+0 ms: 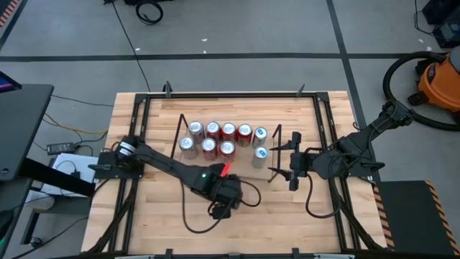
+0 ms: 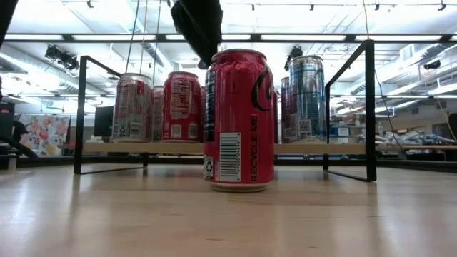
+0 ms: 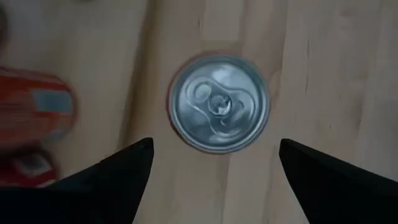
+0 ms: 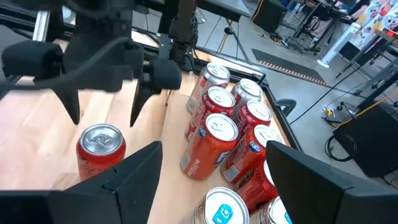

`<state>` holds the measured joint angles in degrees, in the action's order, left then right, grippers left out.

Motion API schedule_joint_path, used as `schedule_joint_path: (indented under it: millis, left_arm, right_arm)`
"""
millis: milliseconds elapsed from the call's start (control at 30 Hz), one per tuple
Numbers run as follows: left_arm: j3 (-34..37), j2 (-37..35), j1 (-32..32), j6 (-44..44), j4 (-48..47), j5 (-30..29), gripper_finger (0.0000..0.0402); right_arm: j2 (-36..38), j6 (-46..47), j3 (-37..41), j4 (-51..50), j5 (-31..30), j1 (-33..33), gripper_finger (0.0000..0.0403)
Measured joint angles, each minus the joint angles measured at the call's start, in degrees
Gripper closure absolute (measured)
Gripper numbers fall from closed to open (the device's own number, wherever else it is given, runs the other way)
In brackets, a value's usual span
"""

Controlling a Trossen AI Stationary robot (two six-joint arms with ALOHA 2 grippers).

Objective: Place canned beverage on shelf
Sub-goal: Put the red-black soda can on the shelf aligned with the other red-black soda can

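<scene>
A red can [image 2: 239, 118] stands upright on the tabletop in front of the shelf; its silver top shows in the left wrist view [image 3: 219, 102] and the can in the right wrist view [image 4: 101, 149]. My left gripper [image 3: 216, 144] is open above it, fingers pointing down on either side of the can's top without touching; it also shows in the right wrist view [image 4: 106, 109] and the high view [image 1: 223, 178]. The shelf [image 1: 242, 152] carries several red cans [image 1: 219, 137] and two blue-and-silver cans [image 1: 259, 143]. My right gripper [image 1: 293, 162] is open and empty beside the shelf's right wire frame.
The shelf's black wire frames [image 2: 370, 107] stand at both short ends. Black rails [image 1: 327, 144] run along the tabletop. The left arm's cable [image 1: 194, 219] loops over the near part of the table. Bare wood lies on the near side of the red can.
</scene>
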<state>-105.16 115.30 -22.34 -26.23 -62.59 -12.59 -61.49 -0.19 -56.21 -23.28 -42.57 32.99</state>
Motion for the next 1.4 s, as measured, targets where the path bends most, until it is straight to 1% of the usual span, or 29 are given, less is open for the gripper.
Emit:
schedule_joint_path:
  millis: [133,233,333,433,533,633,733,833,900,1000,1067,1233,1400]
  left_arm:
    - [0.0,-2.7,-1.7,0.4,-1.0,-4.9,0.0043]
    - [0.0,-4.1,-4.6,3.3,-1.9,-12.7,0.0045]
    - [1.4,-4.5,-8.0,7.9,0.8,-21.2,0.0054]
    - [4.5,-5.5,-10.3,11.8,4.8,-24.8,0.007]
    - [9.1,-8.2,-10.7,13.9,8.3,-25.3,0.0091]
    - [14.2,-12.8,-10.5,14.3,11.1,-25.3,0.011]
    - [19.2,-18.7,-10.8,16.1,16.5,-25.5,0.0125]
    - [24.0,-24.0,-11.2,19.3,23.6,-25.9,0.0136]
    - [27.5,-27.0,-11.3,22.1,27.2,-27.0,0.0142]
    - [32.4,-31.2,-11.0,27.4,36.0,-28.9,0.015]
    - [35.3,-33.2,-10.5,31.9,43.9,-28.9,0.0154]
    - [40.7,-37.9,-9.4,41.5,55.7,-28.8,0.0162]
    - [46.5,-42.5,-8.1,47.4,65.1,-28.6,0.017]
  right_arm:
    - [-1.1,-0.4,0.0,4.4,0.0,0.0,0.0106]
    - [-4.2,-3.2,0.0,9.5,0.2,-0.2,0.0106]
    - [-8.0,-5.8,-0.9,12.2,0.2,-0.2,0.0106]
    - [-11.8,-5.4,-4.4,11.9,0.5,-0.2,0.0106]
    - [-15.7,-4.5,-8.2,11.4,1.9,-0.3,0.0106]
    - [-19.5,-2.4,-11.7,11.1,4.2,-0.5,0.0106]
    - [-22.9,1.7,-14.1,10.0,6.7,-0.6,0.0106]
    - [-26.4,5.3,-16.1,6.3,7.4,-0.6,0.0106]
    - [-28.1,8.1,-17.9,2.7,7.5,-0.8,0.0106]
    - [-30.2,11.9,-20.9,0.0,8.1,-1.2,0.0105]
    - [-31.3,13.8,-22.4,-2.0,8.8,-1.7,0.0105]
    - [-33.4,16.8,-24.5,-2.9,11.8,-3.0,0.0105]
    - [-34.7,19.6,-24.6,-2.5,13.1,-3.8,0.0101]
